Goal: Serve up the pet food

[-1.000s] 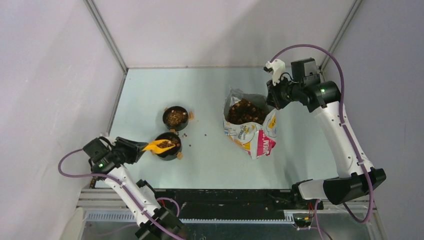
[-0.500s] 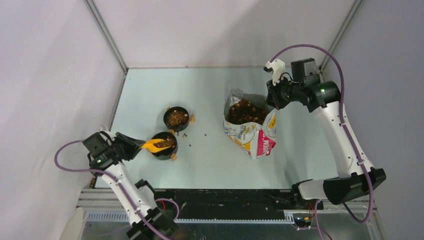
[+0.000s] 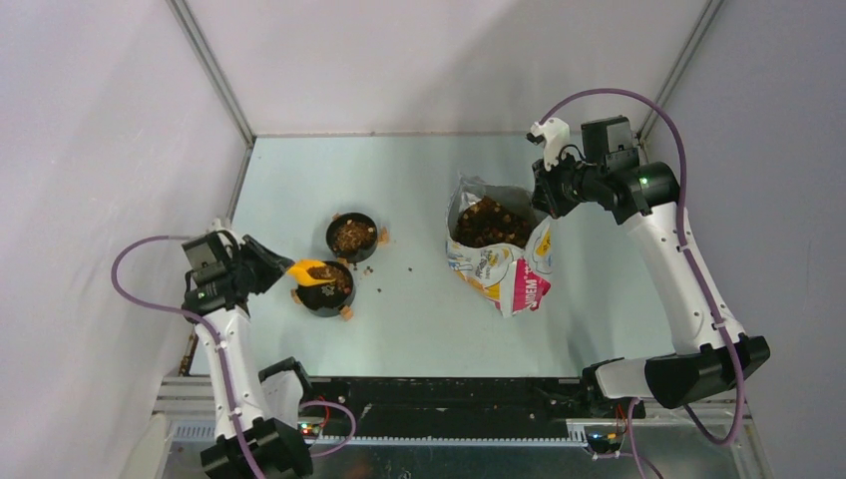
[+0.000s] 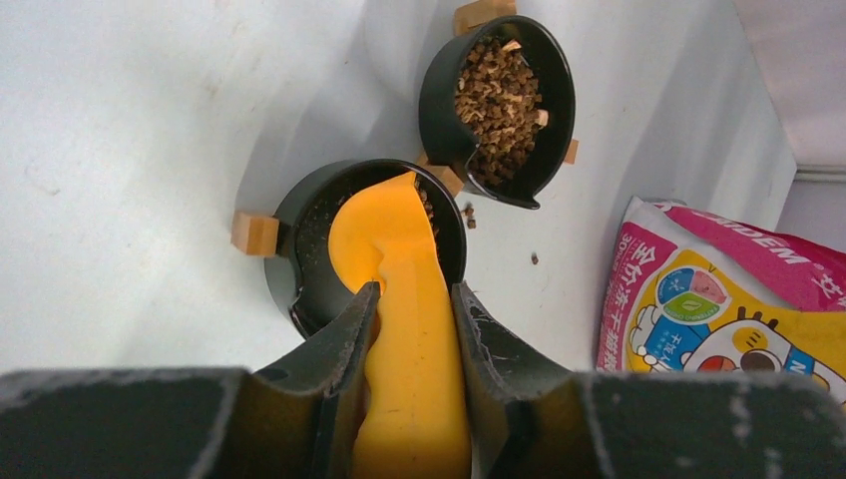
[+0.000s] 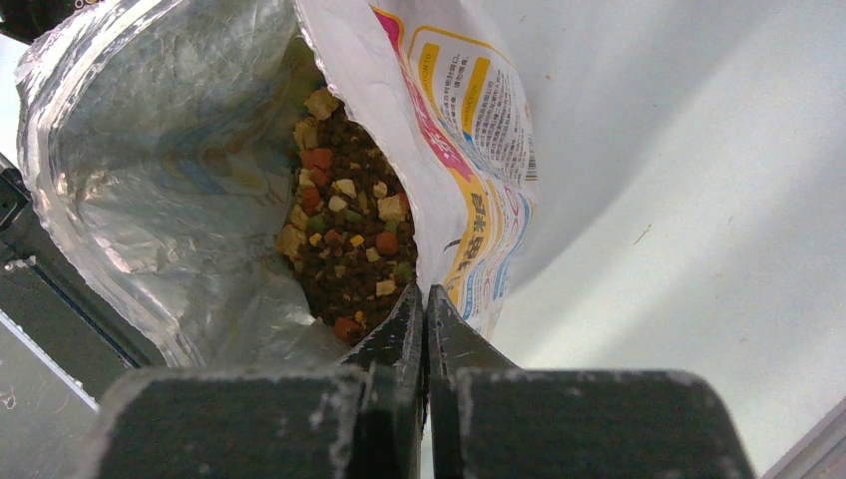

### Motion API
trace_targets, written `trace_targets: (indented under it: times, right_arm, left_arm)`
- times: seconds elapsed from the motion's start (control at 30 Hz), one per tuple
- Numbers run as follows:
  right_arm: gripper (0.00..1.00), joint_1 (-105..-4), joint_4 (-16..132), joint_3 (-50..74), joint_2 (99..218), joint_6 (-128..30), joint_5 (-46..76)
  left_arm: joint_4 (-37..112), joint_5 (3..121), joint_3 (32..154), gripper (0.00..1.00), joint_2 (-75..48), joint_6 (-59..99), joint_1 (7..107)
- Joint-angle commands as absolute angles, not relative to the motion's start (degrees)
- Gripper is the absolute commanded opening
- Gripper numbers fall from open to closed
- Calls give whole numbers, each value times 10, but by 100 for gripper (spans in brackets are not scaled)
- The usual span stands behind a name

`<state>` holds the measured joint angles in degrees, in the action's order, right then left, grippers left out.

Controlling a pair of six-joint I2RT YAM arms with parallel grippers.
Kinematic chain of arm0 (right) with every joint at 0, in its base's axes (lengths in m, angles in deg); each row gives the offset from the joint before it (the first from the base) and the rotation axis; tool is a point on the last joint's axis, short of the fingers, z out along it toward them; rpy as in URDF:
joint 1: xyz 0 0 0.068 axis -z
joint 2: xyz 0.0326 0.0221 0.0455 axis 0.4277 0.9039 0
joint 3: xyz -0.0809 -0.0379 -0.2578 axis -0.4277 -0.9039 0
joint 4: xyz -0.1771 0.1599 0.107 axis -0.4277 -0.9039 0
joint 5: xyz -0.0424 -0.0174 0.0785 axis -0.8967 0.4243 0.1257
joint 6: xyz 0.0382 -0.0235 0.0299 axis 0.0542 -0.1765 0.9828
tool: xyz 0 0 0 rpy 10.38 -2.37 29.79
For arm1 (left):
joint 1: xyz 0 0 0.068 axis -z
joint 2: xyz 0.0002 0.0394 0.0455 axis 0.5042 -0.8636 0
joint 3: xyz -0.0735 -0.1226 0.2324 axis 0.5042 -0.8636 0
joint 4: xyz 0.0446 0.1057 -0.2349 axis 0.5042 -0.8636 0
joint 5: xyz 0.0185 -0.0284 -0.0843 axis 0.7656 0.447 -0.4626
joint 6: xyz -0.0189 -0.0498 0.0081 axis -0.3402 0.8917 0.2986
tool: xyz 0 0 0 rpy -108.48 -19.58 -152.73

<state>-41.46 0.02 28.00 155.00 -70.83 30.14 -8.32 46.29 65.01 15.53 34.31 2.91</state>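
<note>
The pet food fills the open printed bag (image 3: 504, 269), where kibble (image 3: 489, 222) shows at the mouth, also in the right wrist view (image 5: 344, 235). More kibble lies in the far black bowl (image 3: 350, 236) (image 4: 499, 95). My left gripper (image 3: 271, 269) (image 4: 412, 291) is shut on the orange scoop's handle (image 4: 409, 349). The scoop's head (image 3: 311, 270) lies over the near black bowl (image 3: 334, 297) (image 4: 299, 289) and hides most of its contents. My right gripper (image 3: 544, 195) (image 5: 426, 291) is shut on the bag's rim (image 5: 439, 249) and holds the mouth open.
A few loose pellets (image 3: 379, 267) lie on the table between the bowls and the bag, one also in the left wrist view (image 4: 534, 258). Small tan tabs (image 4: 255, 233) stick out from the bowls' rims. Walls enclose the table on the left, far and right sides.
My left arm has swung back and toward the far side, taking the scoop with it; its head now rests over the near bowl's left rim. The right arm and bag are unmoved.
</note>
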Motion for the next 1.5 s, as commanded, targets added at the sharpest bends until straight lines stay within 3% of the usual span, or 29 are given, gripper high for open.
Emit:
trace_targets:
  times: [0.0, 1.03, 1.47]
  right_arm:
    - [0, -413, 63, 288, 1527, -708, 332]
    - [0, -401, 57, 277, 1502, -705, 334]
    - [0, -394, 58, 262, 1489, -705, 337]
  left_arm:
    - [-48, 523, 670, 0, 136, 331, 74]
    - [17, 659, 898, 0, -115, 290, 282]
    - [7, 696, 872, 0, -80, 256, 298]
